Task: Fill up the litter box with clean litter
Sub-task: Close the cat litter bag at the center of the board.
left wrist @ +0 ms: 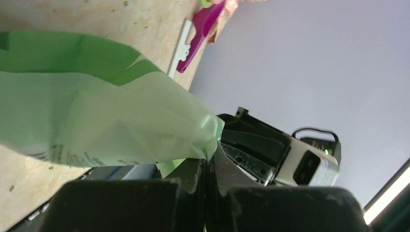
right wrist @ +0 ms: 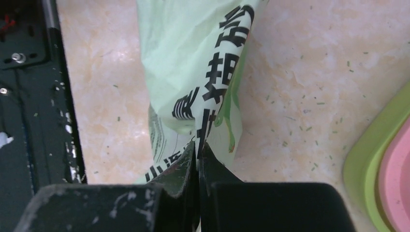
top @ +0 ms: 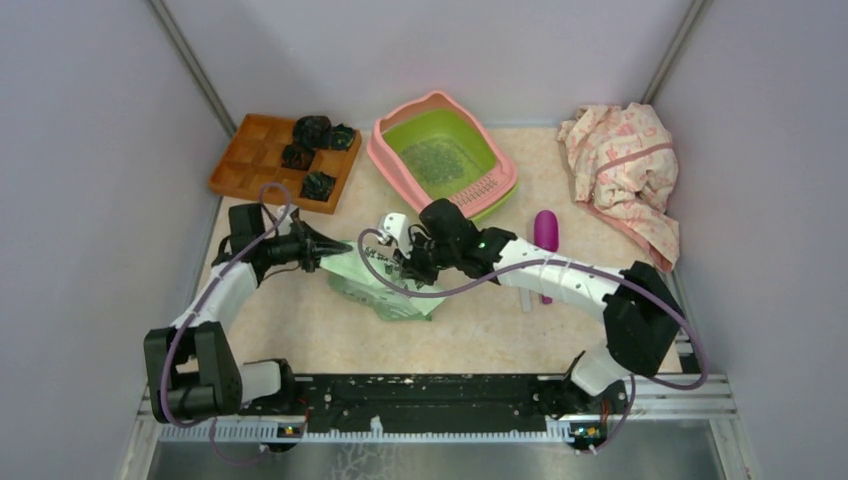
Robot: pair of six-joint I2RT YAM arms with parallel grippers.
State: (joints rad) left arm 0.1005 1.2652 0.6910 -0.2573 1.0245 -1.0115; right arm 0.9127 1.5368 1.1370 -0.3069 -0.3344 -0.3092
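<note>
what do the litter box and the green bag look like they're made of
Litter box: probably moulded plastic, smooth, slightly glossy; rounded one-piece walls and slotted grate. Green bag: apparently thin plastic film, semi-translucent; it creases softly and carries printed characters.

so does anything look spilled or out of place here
Yes: small greenish specks lie scattered over the table beside the litter box, apparently stray litter outside the basin. The pink cloth at the far right sits crumpled in a heap.
</note>
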